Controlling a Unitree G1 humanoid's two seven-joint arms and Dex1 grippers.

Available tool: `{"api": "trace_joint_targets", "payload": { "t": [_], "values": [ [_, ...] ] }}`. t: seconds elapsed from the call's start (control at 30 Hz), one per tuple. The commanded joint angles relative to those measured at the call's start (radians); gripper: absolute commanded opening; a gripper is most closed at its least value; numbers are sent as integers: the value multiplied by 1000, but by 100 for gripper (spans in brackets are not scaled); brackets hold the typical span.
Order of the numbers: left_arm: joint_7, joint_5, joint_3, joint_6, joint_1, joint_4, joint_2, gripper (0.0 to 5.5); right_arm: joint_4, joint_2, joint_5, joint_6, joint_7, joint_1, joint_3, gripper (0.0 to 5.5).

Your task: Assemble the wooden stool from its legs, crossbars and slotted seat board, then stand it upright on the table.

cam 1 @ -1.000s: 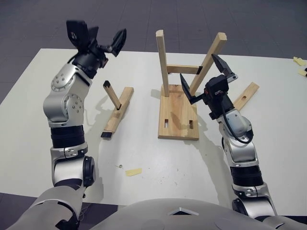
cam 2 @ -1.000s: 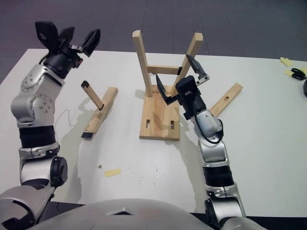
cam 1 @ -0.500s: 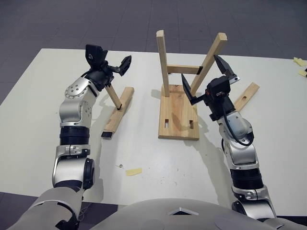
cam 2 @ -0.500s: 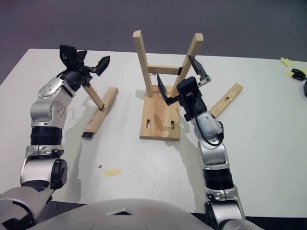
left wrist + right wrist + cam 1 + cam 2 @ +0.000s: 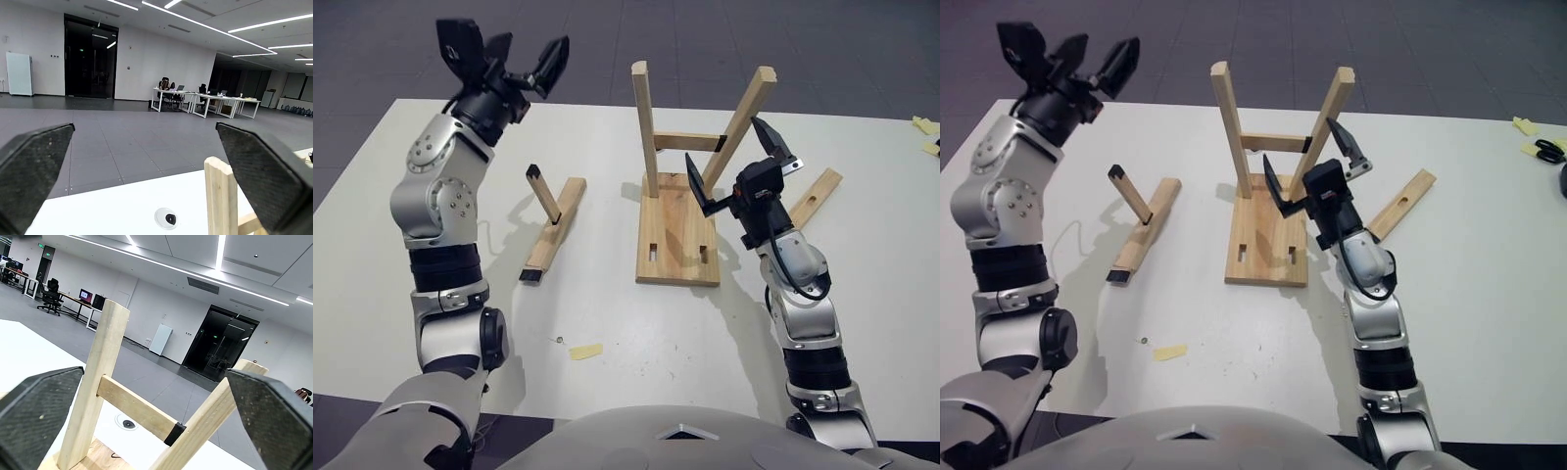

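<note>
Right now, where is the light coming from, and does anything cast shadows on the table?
Left and right wrist views: long ceiling light strips run overhead. Left eye view: only soft shadows lie on the table, beside the seat board and the loose leg piece.

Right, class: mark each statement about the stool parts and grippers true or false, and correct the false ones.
1. Two legs stand up from the seat board, joined by a crossbar. True.
2. The left gripper is shut on a leg. False: it is open, raised, holding nothing.
3. A loose leg lies on the table right of the seat board. True.
4. The seat board stands on four legs. False: it lies flat on the table.
</note>
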Motion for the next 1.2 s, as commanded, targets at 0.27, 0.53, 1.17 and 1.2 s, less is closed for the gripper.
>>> {"api": "trace_joint_targets", "payload": {
  "t": [0.27,0.53,1.17,1.2],
  "values": [
    [-82,259,-202,-157,254,436,31,539,-8,-14,2,7,4,-13,-23,540],
    [-76,203,-144,-148,244,360,31,539,-13,6,1,11,0,9,-5,540],
    [-101,-46,-68,467,338,-409,350,539,-67,43,-28,30,-20,88,55,540],
    [-130,-73,-72,504,407,-461,377,539,-71,42,-31,32,-21,96,55,540]
  ]
}}
